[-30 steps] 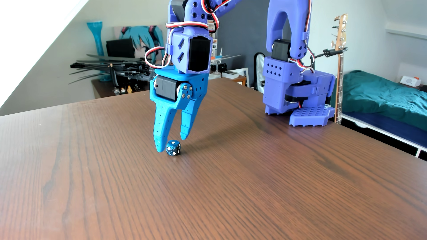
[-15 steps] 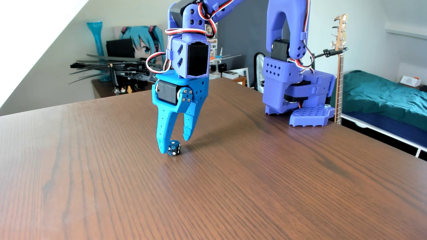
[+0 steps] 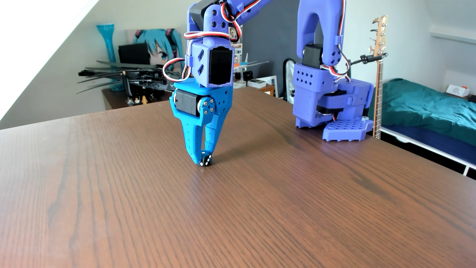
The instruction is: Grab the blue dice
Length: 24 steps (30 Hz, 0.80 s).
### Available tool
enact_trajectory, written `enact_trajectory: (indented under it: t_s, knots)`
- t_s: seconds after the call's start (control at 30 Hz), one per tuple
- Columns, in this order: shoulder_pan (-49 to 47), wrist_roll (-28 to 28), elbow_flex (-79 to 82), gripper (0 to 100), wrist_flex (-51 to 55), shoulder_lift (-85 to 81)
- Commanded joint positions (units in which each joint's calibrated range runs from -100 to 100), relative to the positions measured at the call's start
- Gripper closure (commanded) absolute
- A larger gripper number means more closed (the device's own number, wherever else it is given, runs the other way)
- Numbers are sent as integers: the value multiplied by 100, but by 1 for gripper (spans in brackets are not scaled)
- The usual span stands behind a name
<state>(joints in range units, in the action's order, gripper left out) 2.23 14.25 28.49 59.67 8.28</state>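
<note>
Item 1, table (image 3: 283,206): dark brown wood-grain top, filling most of the other view. You have no container on it; it carries only the arm's base and the die.

Item 2, arm base (image 3: 334,108): violet-blue printed housing with black servos, standing near the table's far right edge. From it your arm (image 3: 311,25) rises out of the top of the picture, arches over to the left and comes back down through a violet wrist block (image 3: 213,67) with a black servo face turned toward the camera. Red, white and black wires (image 3: 177,67) loop beside the wrist.

Item 3, gripper (image 3: 204,161): brighter blue than the arm, pointing almost straight down at the table, tips at or just above the surface. Your two fingers (image 3: 192,139) narrow toward each other into a slim V and close in on the die at the tips, one on its left, one on its upper right.

Item 4, blue dice (image 3: 205,161): one small cube, reading very dark, nearly black, in this light, with white round pips on the faces toward the camera. It sits tilted, a corner downward, clamped between the fingertips at the table surface, left of the table's centre. Whether it touches the wood, you cannot tell.

Item 5, background: a teal vase (image 3: 109,46), a poster of a teal-haired figure (image 3: 157,43), a bass guitar (image 3: 378,64) and a bed with a teal cover (image 3: 425,110).
</note>
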Motion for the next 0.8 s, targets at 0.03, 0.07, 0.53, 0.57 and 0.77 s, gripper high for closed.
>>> enact_trajectory:
  t_s: [0.03,0.07,0.53,0.57,0.77]
  knots:
    - [-19,-32,-10,98,-54,-95]
    - [-11,-32,-10,98,-54,-95]
    - [38,-1094,-688,98,40,-2707]
    - [-19,-1162,-625,98,48,-3226]
    - [-281,-1215,460,98,339,-6684]
